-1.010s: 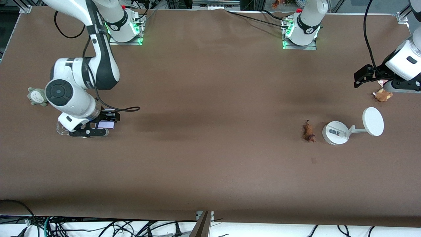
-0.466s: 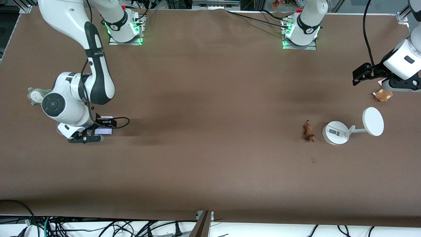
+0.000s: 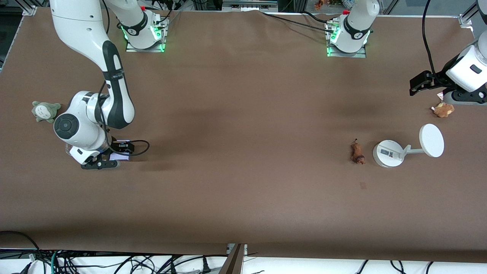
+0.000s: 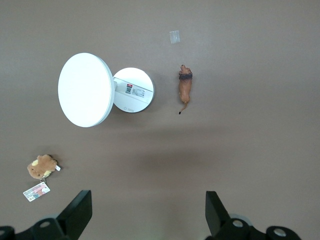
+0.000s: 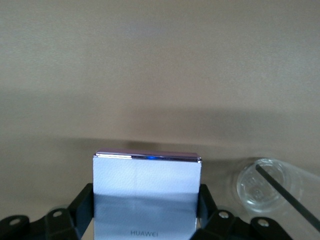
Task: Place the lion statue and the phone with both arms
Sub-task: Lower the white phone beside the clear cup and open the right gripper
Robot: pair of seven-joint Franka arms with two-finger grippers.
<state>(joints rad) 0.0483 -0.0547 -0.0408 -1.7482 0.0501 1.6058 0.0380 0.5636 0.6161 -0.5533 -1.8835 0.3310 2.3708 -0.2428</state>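
Observation:
The phone, a pale lavender-white slab, sits between the fingers of my right gripper, low over the table at the right arm's end. In the right wrist view the phone fills the gap and both fingers press its sides. The lion statue, small and orange-brown, lies on the table beside the white stand; it also shows in the left wrist view. My left gripper hangs open and empty high over the left arm's end of the table; in its own view the jaws stand wide apart.
A white round-based stand with a disc stands next to the lion statue. A tan plush toy lies under the left arm. A grey-green plush lies at the right arm's end. A clear round cup sits beside the right gripper.
My right gripper has carried the phone a little toward the front camera. My left gripper has barely shifted. The lion statue and stand have not moved.

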